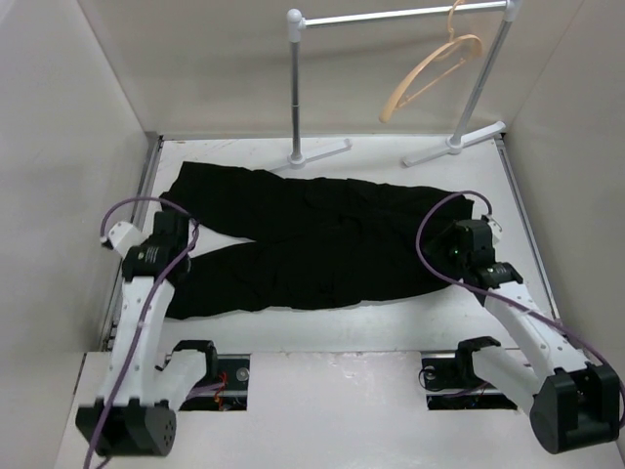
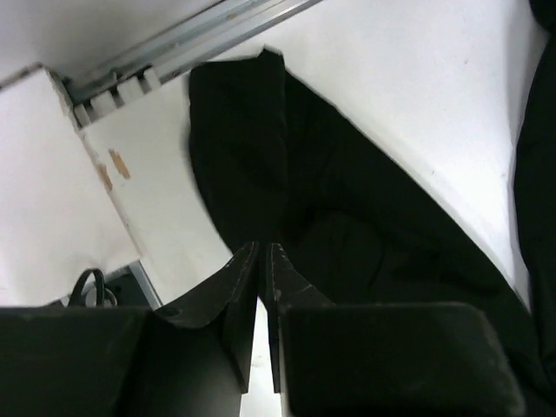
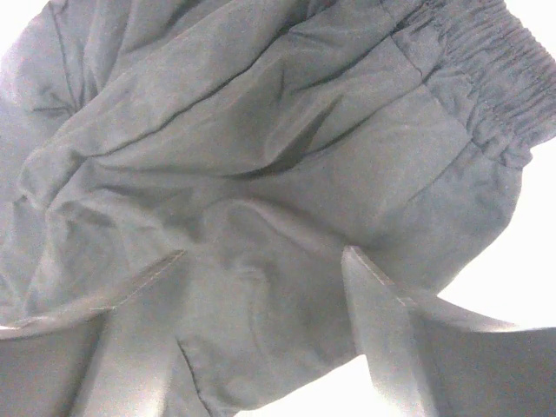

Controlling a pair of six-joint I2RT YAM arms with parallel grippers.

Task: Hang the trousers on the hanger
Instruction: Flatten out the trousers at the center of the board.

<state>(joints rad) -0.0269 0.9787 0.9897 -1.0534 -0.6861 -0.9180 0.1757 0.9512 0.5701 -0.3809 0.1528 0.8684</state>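
The black trousers (image 1: 322, 234) lie spread across the table, legs to the left and waist to the right. The tan wooden hanger (image 1: 430, 70) hangs from the white rail at the back right, well away from both arms. My left gripper (image 1: 181, 236) sits at the left leg ends. In the left wrist view its jaws (image 2: 261, 249) are shut to a thin slit at the edge of the dark cloth (image 2: 347, 217), with nothing visible between them. My right gripper (image 1: 447, 256) hovers over the waist. Its jaws (image 3: 261, 265) stand open wide just above the fabric (image 3: 261, 130), near the elastic waistband (image 3: 486, 61).
The white rail stand (image 1: 391, 15) stands at the back of the table on two feet (image 1: 317, 153), one at each end. Beige walls close in the left, right and back. A metal track (image 2: 191, 39) runs along the table's left edge.
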